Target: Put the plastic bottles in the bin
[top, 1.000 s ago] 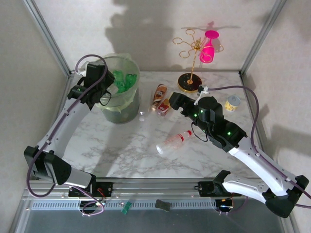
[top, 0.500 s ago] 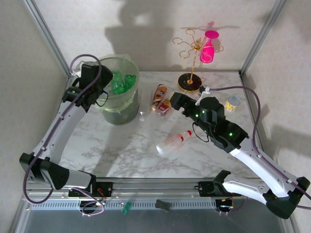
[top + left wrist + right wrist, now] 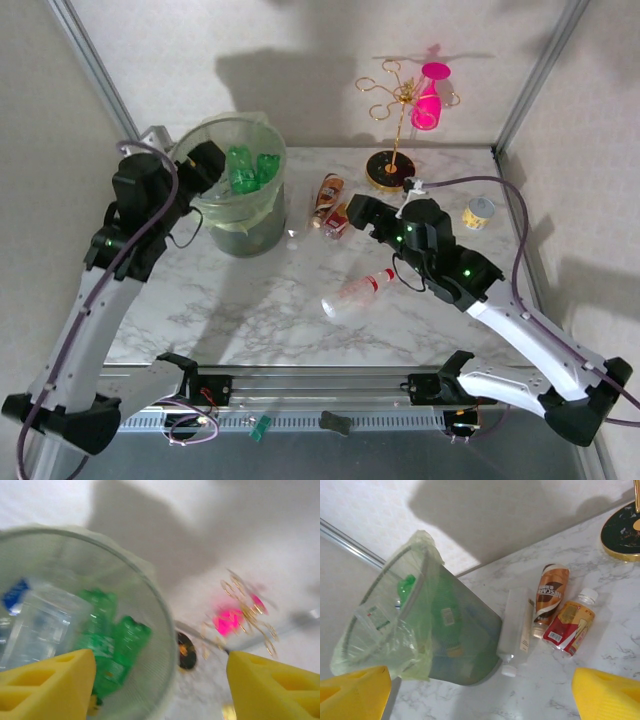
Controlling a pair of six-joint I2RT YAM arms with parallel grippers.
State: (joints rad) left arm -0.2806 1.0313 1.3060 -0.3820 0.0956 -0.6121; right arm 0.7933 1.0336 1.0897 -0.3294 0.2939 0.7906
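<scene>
The pale green bin (image 3: 262,215) stands at the back left with green bottles (image 3: 247,167) inside. My left gripper (image 3: 207,163) hovers at its left rim, open and empty; between its yellow fingers (image 3: 47,679) I look down on the green bottles (image 3: 116,647) and a clear bottle (image 3: 42,627) in the bin (image 3: 160,630). My right gripper (image 3: 357,209) is open above a brown bottle (image 3: 328,191) and a red-label bottle (image 3: 338,221). A clear bottle (image 3: 516,625) lies against the bin (image 3: 465,645). Another clear bottle with a red cap (image 3: 357,292) lies mid-table.
A gold rack with a pink glass (image 3: 430,98) stands on a black base (image 3: 388,171) at the back. A small can (image 3: 481,212) sits at the right. Metal frame posts (image 3: 95,70) bound the table.
My left arm has risen, keeping its gripper at the bin's rim. The right arm has barely moved.
</scene>
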